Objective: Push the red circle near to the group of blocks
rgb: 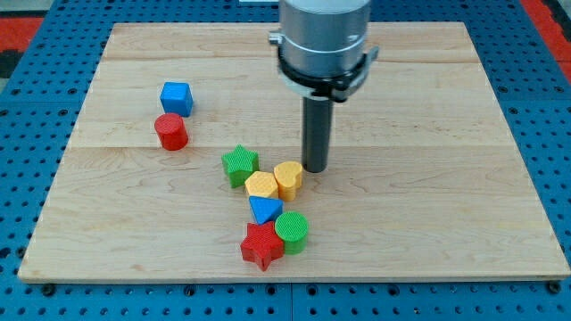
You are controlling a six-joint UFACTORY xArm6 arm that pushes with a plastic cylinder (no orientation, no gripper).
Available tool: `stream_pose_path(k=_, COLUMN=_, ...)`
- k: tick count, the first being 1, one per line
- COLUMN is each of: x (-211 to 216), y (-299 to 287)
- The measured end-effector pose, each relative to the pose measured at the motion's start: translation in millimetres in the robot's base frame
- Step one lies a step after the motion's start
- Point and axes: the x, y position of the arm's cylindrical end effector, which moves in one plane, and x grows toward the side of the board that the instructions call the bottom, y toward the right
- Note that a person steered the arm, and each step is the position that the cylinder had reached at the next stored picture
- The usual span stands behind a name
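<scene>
Camera view is showing a pale wooden worktop (pixel 446 223) lying on a blue pegboard (pixel 27 134). Toward the worktop's left edge, in its upper half, a blue cube (pixel 177 97) is sitting, and the red circle (pixel 170 132) is standing just below it, very close, though whether the two are touching cannot be told. This pair is lying well apart from the group of blocks near the middle of the worktop.

Moving rightward, a green star (pixel 240 165) is forming the group's left end. Just to its right a yellow hexagon (pixel 262 185) is sitting against a yellow heart (pixel 288 179). Below the hexagon a blue triangle (pixel 264 210) is resting, and nearer the worktop's bottom edge a red star (pixel 261 245) is lying beside a green circle (pixel 292 232), the two appearing to touch.

Further right, the arm is hanging down from the worktop's top edge and is carrying no end effector that opens or closes, only a straight dark rod holding nothing. The rod's lower end, the tip (pixel 316 169), is resting on the worktop just beside the yellow heart's upper right, far from the red circle.
</scene>
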Motion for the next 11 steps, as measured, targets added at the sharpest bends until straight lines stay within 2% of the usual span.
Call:
stream_pose_path(k=1, x=11, y=16)
stream_pose_path(k=2, x=22, y=-8)
stream_pose_path(k=3, x=-2, y=-16)
stream_pose_path(k=4, x=-45, y=-56)
stream_pose_path(k=6, x=-126, y=-191)
stream_pose_path(k=7, x=-99, y=-224)
stream_pose_path(k=9, x=-35, y=-205)
stream_pose_path(k=10, x=-51, y=-203)
stream_pose_path(k=11, x=-27, y=-174)
